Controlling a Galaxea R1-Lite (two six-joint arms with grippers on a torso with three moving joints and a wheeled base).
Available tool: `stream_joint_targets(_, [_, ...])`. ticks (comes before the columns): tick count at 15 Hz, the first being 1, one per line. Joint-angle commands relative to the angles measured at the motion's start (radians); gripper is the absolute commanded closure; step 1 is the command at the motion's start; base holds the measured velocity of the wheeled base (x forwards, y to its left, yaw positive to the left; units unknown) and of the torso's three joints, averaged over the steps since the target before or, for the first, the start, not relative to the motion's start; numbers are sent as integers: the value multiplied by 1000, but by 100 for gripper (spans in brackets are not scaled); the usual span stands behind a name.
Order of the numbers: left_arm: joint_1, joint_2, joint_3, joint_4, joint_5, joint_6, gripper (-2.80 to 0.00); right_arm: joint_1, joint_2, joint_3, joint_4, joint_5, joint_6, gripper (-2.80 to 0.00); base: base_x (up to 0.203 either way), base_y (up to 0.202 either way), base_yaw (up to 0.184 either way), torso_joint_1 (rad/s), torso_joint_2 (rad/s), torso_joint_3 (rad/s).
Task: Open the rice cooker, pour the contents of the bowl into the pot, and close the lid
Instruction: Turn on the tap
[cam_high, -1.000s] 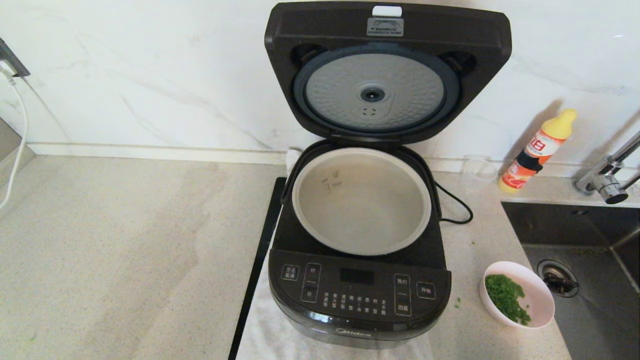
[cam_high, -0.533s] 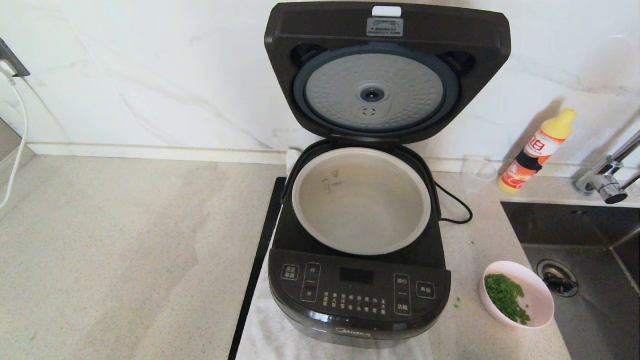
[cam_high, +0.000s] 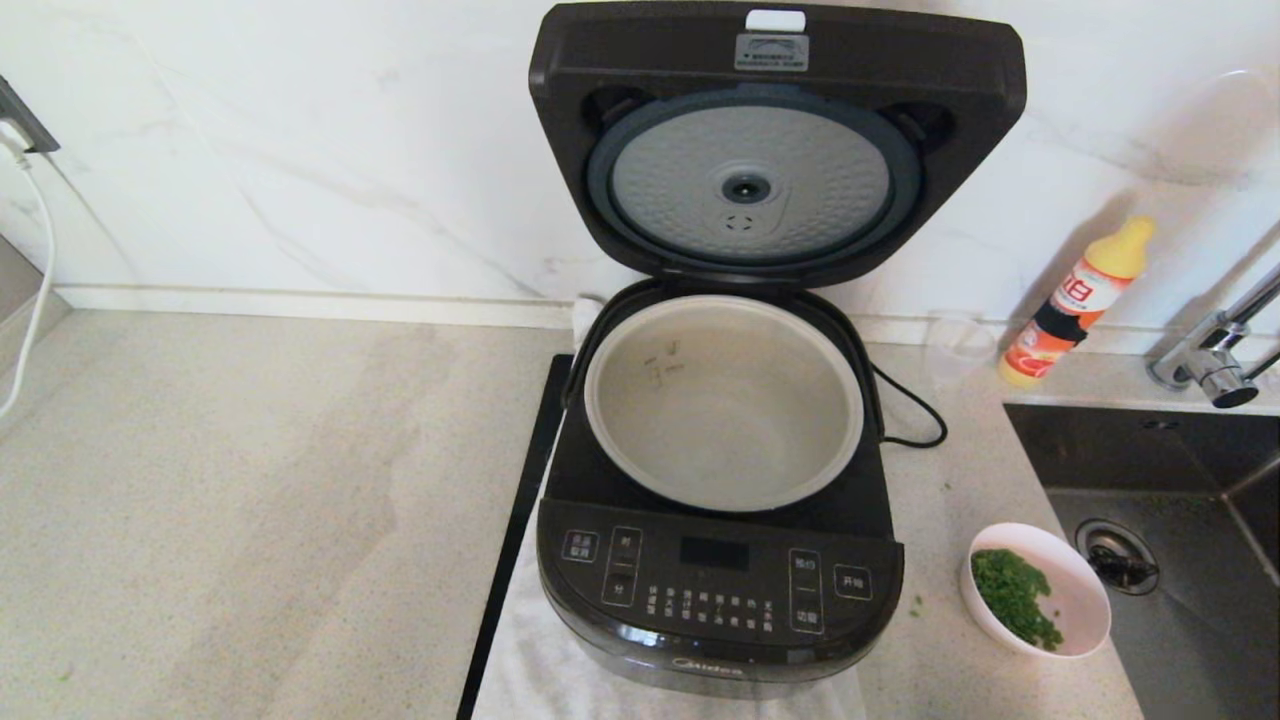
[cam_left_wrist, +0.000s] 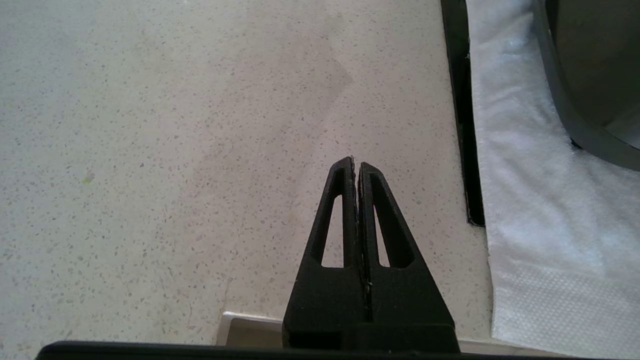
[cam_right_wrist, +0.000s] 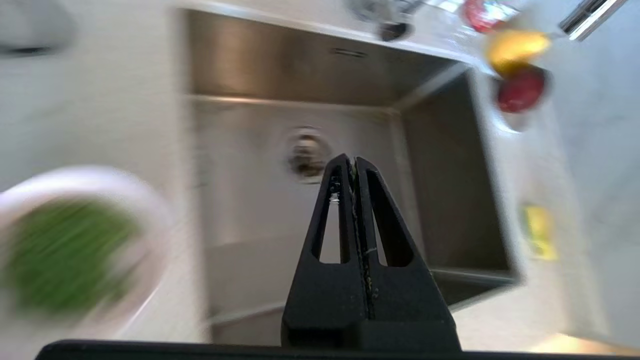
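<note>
The cooker (cam_high: 720, 560) is seen mid-counter on a white towel (cam_high: 540, 660), front panel toward the robot, a black strip (cam_high: 515, 560) along its left side. The lid (cam_high: 775, 140) is stood fully open and upright against the marble wall (cam_high: 300, 150), its dimpled silver disc and grey gasket facing forward. The pot (cam_high: 722, 400) is seated in the cooker, pale inside, level marks on its left inner wall; nothing is seen in it. A black cord (cam_high: 915, 410) is looped out to the cooker's right.

The bowl (cam_high: 1035, 590), white, with chopped greens inside, is set on the counter (cam_high: 250, 500) right of the cooker, just beside the sink (cam_high: 1180, 500) edge, apart from the cooker. A few green bits are scattered on the counter near it. An orange bottle (cam_high: 1075, 300) and a clear cup (cam_high: 958, 340) are placed by the wall behind; a tap (cam_high: 1215, 350) is seen at far right.

The right gripper (cam_right_wrist: 354, 162) is held above the sink, bowl (cam_right_wrist: 75, 250) off to one side; jaws are pressed together, nothing gripped. That view is motion-blurred.

The left gripper (cam_left_wrist: 356, 165) is parked over bare counter (cam_left_wrist: 175, 150) left of the towel (cam_left_wrist: 525, 200), jaws closed tight, nothing held. Neither arm is seen in the head view.
</note>
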Motion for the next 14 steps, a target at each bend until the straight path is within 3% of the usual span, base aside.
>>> stream_joint_targets(1, [0, -3, 0, 1, 0, 0, 0, -77, 345, -22, -261, -50, -39, 0, 0, 0, 0, 0, 0, 0])
stream_joint_targets(5, [0, -3, 0, 1, 1, 0, 0, -239, 598, -115, -627, -92, -145, 0, 0, 0, 0, 0, 0, 0])
stream_joint_targets(14, [0, -3, 0, 1, 0, 0, 0, -335, 805, -340, -732, -91, -186, 0, 0, 0, 0, 0, 0, 0])
